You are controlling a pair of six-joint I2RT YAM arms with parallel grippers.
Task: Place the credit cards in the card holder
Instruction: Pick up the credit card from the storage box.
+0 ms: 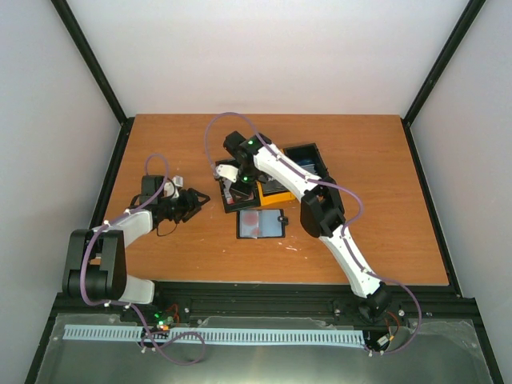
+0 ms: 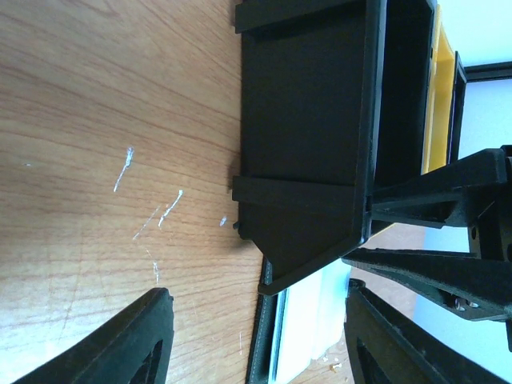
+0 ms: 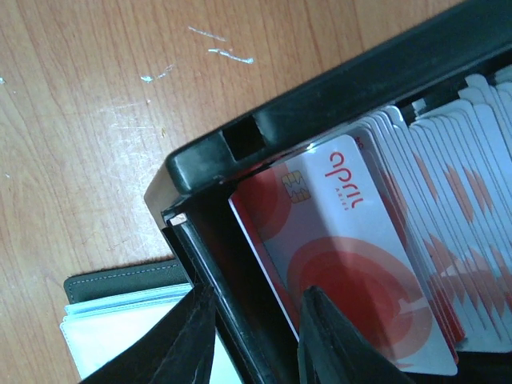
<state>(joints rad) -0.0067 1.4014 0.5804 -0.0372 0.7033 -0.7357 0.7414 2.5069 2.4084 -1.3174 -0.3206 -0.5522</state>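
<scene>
There's the right gripper [image 3: 258, 302] at the bin's [image 3: 320, 104] corner, jaws part-open and empty beside the front card [image 3: 344, 248], likely lining up a pick, while the holder [image 1: 262, 223] lies open just beside the bin to receive it, and the left gripper [image 1: 192, 204], wide and empty, idles left of the bin.

The table [image 1: 384, 240] is orange-brown wood grain with pale scratches. The front credit card [image 3: 352, 248] is white with red round blotches, red lettering and a gold chip; the cards behind repeat the white and red. The black bin [image 3: 320, 112] holds them, next to a yellow bin [image 1: 278, 190]. The card holder [image 1: 272, 226] is black-edged, with a pale blue-grey lining and a reddish patch. The right arm [image 1: 288, 172] and left arm [image 1: 136, 224] are white with black joints and purple cables.
</scene>
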